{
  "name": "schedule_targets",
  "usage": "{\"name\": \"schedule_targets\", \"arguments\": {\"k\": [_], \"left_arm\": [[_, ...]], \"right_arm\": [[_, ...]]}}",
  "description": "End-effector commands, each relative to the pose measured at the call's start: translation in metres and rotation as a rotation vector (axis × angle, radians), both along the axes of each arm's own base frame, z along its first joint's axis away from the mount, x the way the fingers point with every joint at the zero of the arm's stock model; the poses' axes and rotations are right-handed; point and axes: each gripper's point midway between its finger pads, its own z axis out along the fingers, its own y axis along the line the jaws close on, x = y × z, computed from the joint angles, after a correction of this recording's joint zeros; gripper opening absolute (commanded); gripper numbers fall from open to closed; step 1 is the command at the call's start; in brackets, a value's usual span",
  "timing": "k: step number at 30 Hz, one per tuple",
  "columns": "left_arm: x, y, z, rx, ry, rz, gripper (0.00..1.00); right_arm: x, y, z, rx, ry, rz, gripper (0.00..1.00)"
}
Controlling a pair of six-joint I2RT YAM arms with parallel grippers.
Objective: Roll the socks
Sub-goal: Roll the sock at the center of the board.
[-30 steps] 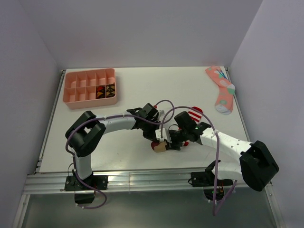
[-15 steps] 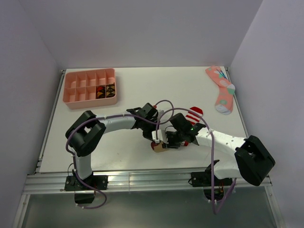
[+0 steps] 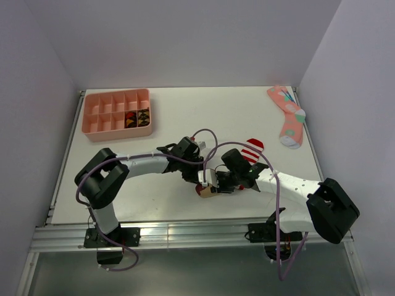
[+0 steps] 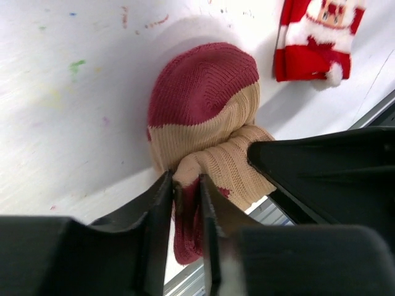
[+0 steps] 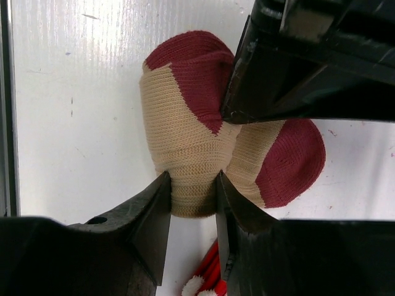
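Note:
The tan sock (image 3: 208, 190) with dark red toe and heel lies bunched in a partial roll near the table's front edge. My left gripper (image 4: 185, 194) is slightly open and opening around a fold of the tan sock (image 4: 203, 132). My right gripper (image 5: 192, 188) is shut on the rolled tan part of the sock (image 5: 185, 142); the left finger crosses above it. The red-and-white striped sock (image 3: 252, 150) lies flat just behind the right gripper (image 3: 223, 184); it also shows in the left wrist view (image 4: 318, 40) and at the bottom of the right wrist view (image 5: 207, 277).
A pink divided tray (image 3: 117, 113) stands at the back left with dark items in two compartments. A pink sock with teal and grey pattern (image 3: 287, 116) lies at the back right. The table's front edge (image 3: 154, 225) and metal rail run just in front of the grippers.
The left arm has swung leftwards and lower, and its wrist has turned. The right gripper has shifted slightly left over the tan sock. The striped sock shows more.

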Motion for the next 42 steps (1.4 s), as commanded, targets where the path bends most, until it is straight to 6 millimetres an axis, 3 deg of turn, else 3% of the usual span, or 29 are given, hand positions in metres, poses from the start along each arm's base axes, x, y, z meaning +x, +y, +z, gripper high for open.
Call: {"name": "schedule_targets", "arguments": {"k": [1, 8, 14, 21, 29, 32, 36, 38, 42], "left_arm": [[0.016, -0.002, 0.025, -0.055, -0.084, 0.091, 0.3], [0.038, 0.008, 0.031, -0.065, -0.157, 0.17, 0.4], [0.056, 0.008, 0.021, -0.06, -0.204, 0.168, 0.45], [0.055, -0.002, -0.002, -0.05, -0.172, 0.081, 0.47], [0.047, -0.011, -0.015, -0.064, -0.114, 0.018, 0.46], [0.043, -0.009, -0.023, -0.052, -0.085, 0.02, 0.38], [0.038, -0.008, -0.028, -0.056, -0.054, 0.027, 0.1], [0.039, -0.006, -0.029, -0.061, -0.049, 0.041, 0.01], [0.044, 0.005, -0.018, -0.077, -0.064, 0.105, 0.0]], "right_arm": [[-0.003, -0.017, -0.019, -0.086, 0.006, -0.034, 0.21], [-0.003, -0.019, -0.02, -0.09, 0.005, -0.038, 0.2], [-0.004, -0.02, -0.02, -0.095, 0.009, -0.04, 0.2], [-0.005, -0.021, -0.022, -0.1, 0.014, -0.046, 0.19], [-0.005, -0.021, -0.022, -0.1, 0.018, -0.048, 0.19], [-0.005, -0.02, -0.022, -0.1, 0.02, -0.046, 0.19], [-0.007, -0.021, -0.022, -0.099, 0.028, -0.049, 0.19], [-0.008, -0.021, -0.022, -0.101, 0.037, -0.046, 0.19], [-0.019, -0.023, -0.023, -0.109, 0.088, -0.029, 0.18]]}}
